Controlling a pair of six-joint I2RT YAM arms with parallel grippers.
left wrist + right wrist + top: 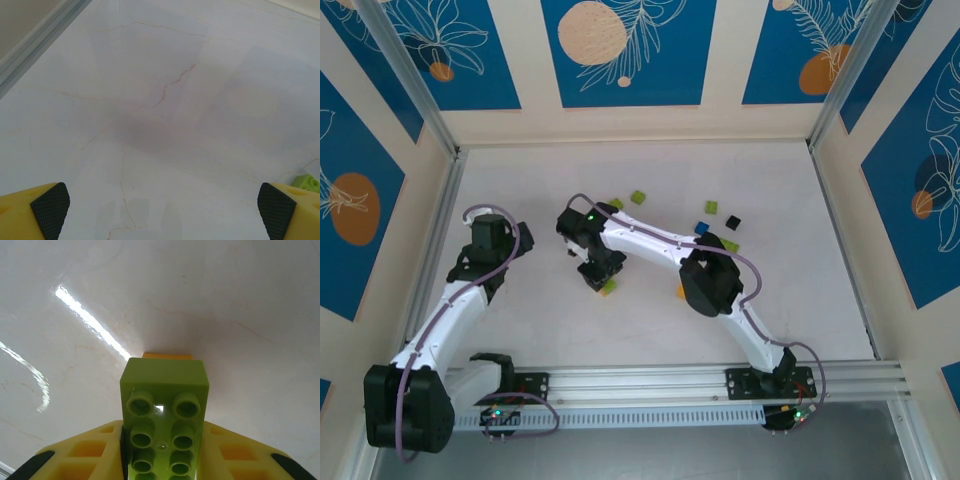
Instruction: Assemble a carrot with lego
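Grip and staging at one moment of the carrot build. My right gripper [162,460] is clamped on a lime brick [164,405]. Its yellow fingers [85,462] press the two long sides, so the studs face the wrist camera and the underside is left free to mate. Just past the far end of that brick, an orange brick [167,356] shows as a thin edge. I judge the lime piece is the carrot's leafy top going onto the orange body, though I cannot tell whether the two are touching or already seated.

In the overhead view the right arm reaches across to the middle of the table [650,330]. That puts the join on open surface, apart from the loose bricks [711,208] scattered farther back and to the right: lime ones, a blue brick [701,228] and a black brick [733,221].

My left gripper [162,205] hangs over bare table on the left, jaws wide apart with nothing between them. A second lime brick [307,182] sits at the edge of its wrist view, beside one fingertip. I read this as a waiting posture, placed clear of the right arm's work yet near enough to steady the stack.

The next move calls for a straight downward press, since a tilted brick might skid the orange one instead of locking.
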